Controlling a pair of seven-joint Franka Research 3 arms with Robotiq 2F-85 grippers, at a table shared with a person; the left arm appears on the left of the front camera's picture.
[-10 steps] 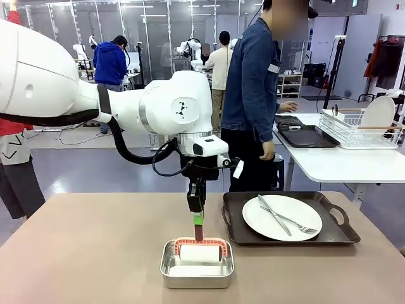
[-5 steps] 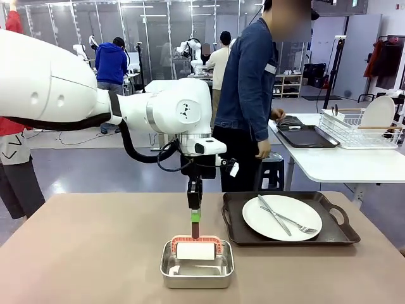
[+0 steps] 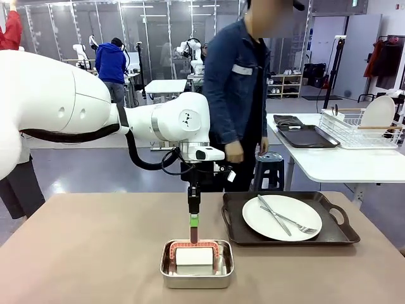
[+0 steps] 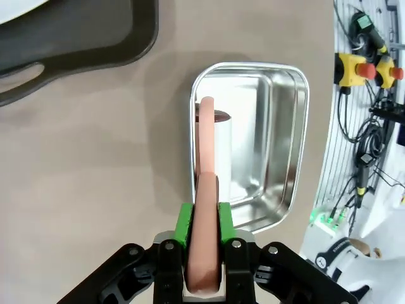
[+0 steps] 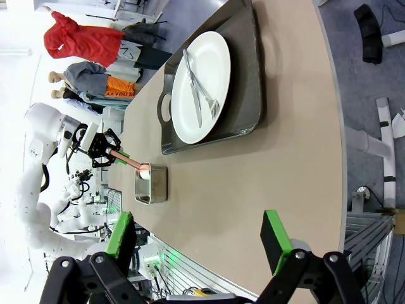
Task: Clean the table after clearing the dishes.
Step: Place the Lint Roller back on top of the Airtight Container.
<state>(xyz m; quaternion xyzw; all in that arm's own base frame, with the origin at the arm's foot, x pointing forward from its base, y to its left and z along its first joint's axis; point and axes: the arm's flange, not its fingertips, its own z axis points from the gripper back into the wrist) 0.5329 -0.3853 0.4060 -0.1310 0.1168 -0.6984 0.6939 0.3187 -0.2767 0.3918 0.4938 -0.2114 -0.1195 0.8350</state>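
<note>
While the matte beige surface lies plain, its right side bears a dark brown handled tray with a round white plate and crossed silver cutlery. A shiny rectangular steel pan sits beside it. The left wrist view shows the left fingers clenched on the roller's salmon handle, and the right fingers hang released. The white roll sits lower in the pan than before.

Tray cut off top-left, L wrist view; roller lower part hidden behind pan wall.
</note>
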